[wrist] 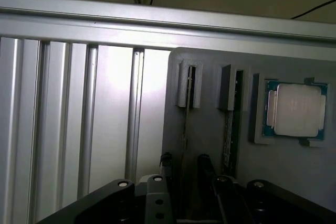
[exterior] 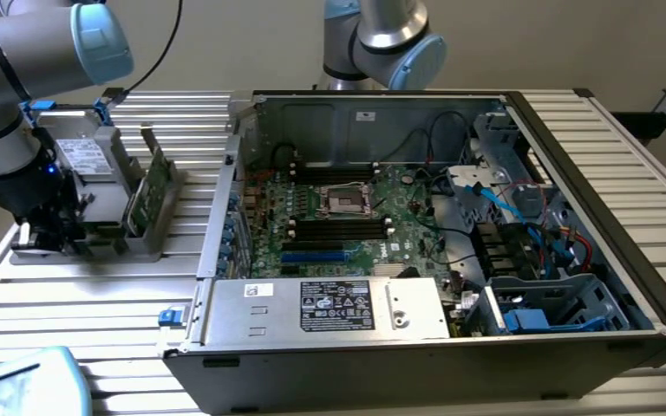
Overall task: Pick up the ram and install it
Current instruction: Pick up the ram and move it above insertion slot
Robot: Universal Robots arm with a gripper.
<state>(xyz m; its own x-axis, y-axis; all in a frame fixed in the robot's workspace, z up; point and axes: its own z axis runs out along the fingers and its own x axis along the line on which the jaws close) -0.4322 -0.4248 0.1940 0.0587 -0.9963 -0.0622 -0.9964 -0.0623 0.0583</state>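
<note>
Pincer (wrist: 184,162) open, low over the grey holder (wrist: 205,129) on the bench (exterior: 79,295). Its two fingers (wrist: 166,162) sit either side of the ram (wrist: 185,124), which stands on edge in the holder slot farthest from the silver processor (wrist: 295,109). The fingers seem not to touch the ram, but that is hard to judge edge-on. A second stick (wrist: 228,129) stands in the next slot. The open computer case (exterior: 345,130) with its motherboard (exterior: 356,217) is just beside the holder, on the exterior view's right.
</note>
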